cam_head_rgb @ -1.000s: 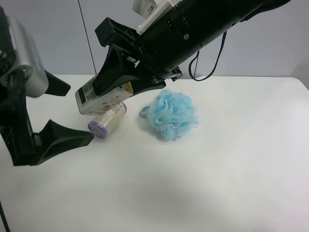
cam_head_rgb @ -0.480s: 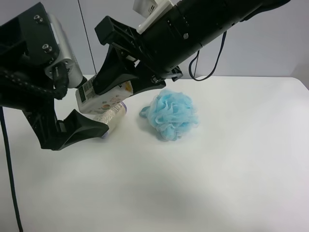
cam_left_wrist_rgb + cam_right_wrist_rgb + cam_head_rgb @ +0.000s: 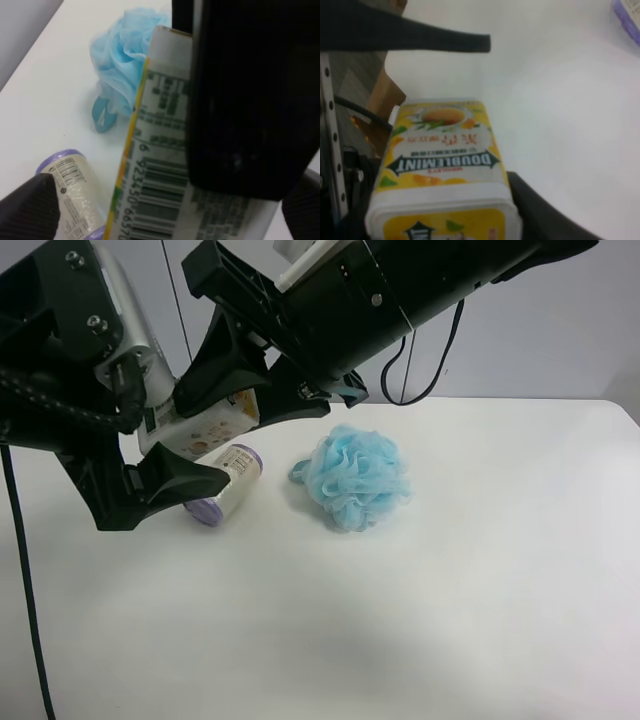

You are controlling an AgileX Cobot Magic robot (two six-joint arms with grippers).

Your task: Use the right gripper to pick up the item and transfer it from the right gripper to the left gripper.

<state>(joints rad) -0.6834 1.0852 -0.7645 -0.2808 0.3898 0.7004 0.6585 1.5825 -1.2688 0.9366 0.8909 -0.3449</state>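
Note:
The item, a small white box with a yellow-orange print and a barcode, hangs in the air above the white table. My right gripper, on the all-black arm, is shut on it. The right wrist view shows its printed face between the right gripper's fingers. My left gripper, with the silver-grey housing, is open, with one finger on each side of the box. The left wrist view shows the barcode side between the left gripper's fingers.
A cream roll with purple ends lies on the table just under the box; it also shows in the left wrist view. A fluffy blue mesh pouf sits to the right of it. A black cable hangs from the right arm.
My left gripper has swung in from the view's left edge and now straddles the box. My right gripper has lifted the box slightly up and to the left.

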